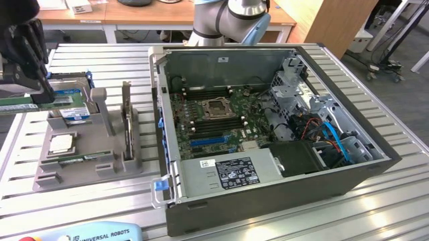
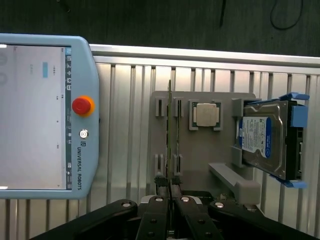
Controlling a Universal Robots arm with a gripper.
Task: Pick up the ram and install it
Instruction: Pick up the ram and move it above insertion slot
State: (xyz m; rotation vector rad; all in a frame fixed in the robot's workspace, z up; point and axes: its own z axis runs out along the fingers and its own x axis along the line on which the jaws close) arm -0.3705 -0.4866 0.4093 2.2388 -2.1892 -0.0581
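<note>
Pincer [image 2: 169,183] closed on middle of ram

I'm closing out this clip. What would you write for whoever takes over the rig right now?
Gripper: shut on the ram, which is seen edge-on between the fingertips.
Ram: held above the grey fixture, over the tray side of the table and away from the computer case.
Fixture also holds the processor chip and the hard drive.
Done: ram gripped and out of its holder.
Left: ram not yet seated on the motherboard inside the open case.
</note>
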